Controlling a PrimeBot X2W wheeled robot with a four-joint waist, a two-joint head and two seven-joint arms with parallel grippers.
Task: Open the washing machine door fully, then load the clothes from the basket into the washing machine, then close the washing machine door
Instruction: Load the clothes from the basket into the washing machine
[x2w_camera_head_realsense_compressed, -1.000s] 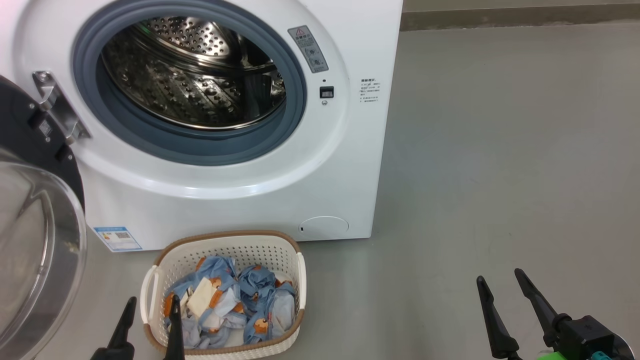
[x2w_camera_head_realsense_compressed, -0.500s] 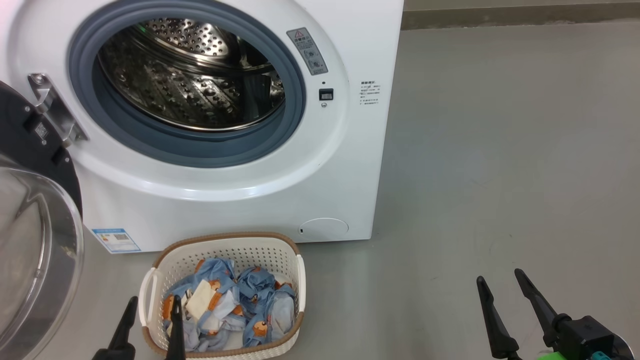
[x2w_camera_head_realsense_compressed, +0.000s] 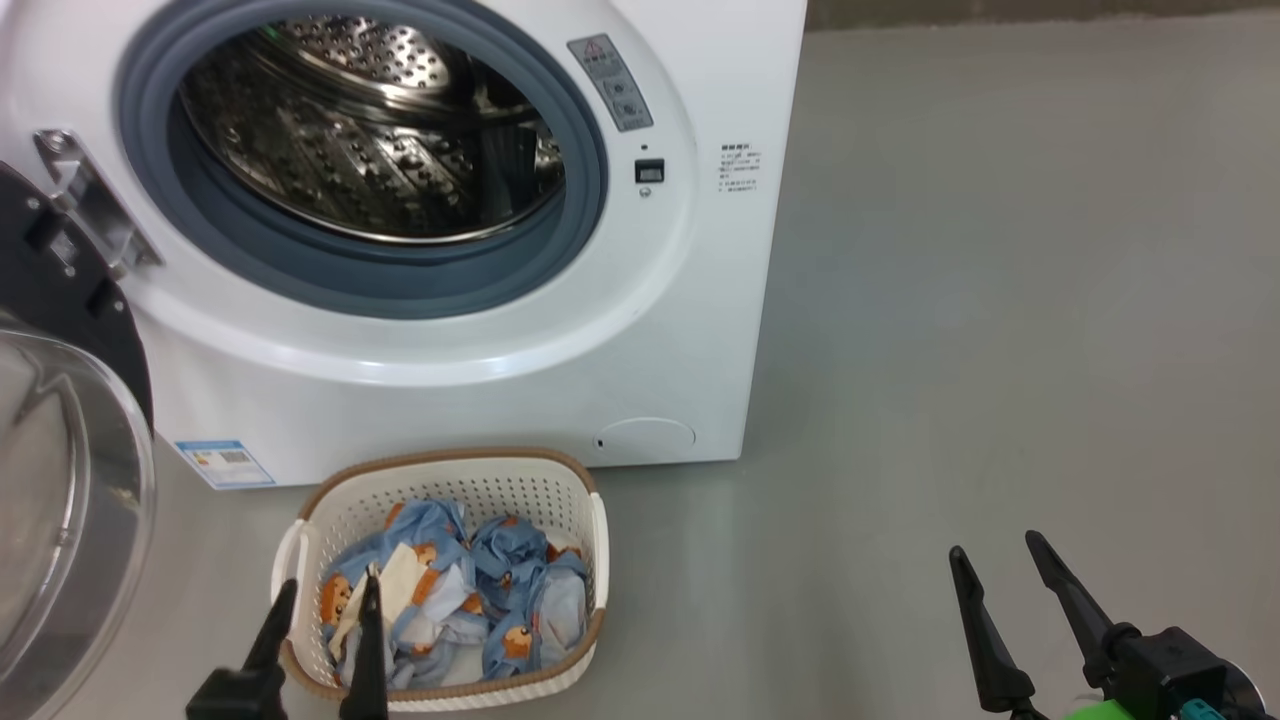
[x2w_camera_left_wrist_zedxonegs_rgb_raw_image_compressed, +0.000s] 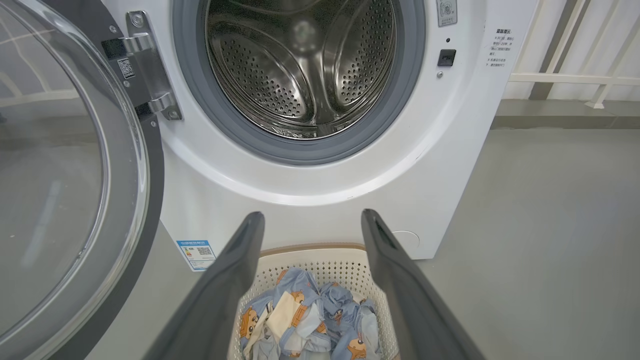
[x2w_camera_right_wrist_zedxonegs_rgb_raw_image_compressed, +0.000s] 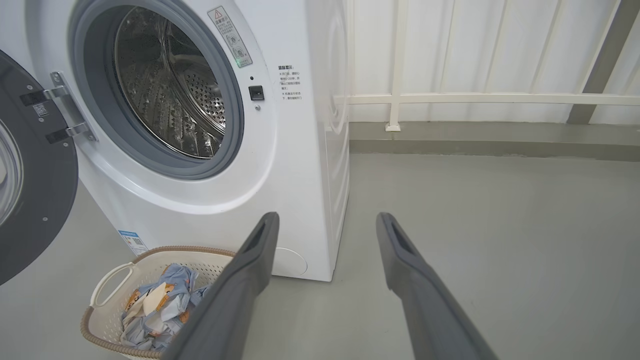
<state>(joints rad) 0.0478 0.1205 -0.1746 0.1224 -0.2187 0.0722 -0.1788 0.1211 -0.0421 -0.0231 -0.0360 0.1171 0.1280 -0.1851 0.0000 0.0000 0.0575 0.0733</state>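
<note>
The left gripper (x2w_camera_head_realsense_compressed: 331, 583) is hovering wide open over the near rim of the basket (x2w_camera_head_realsense_compressed: 560, 480), likely needing a deep plunge into the clothes (x2w_camera_head_realsense_compressed: 500, 600) before closing.

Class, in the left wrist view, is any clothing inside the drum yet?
No, the drum is bare steel; the clothes lie in the basket.

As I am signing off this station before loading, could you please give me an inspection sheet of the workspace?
Surface: smooth grey floor.
Job's things: big white front-loading washing machine, steel drum holding no laundry; its round black-ringed glass door swung open at its left; small cream perforated plastic basket before it, holding blue bear-print clothes.
Clutter: nothing seen.
Grippers: left gripper open, by the basket's near-left corner; right gripper open, over bare floor.
Cables: nothing seen.
Surroundings: white railing behind the machine.
</note>
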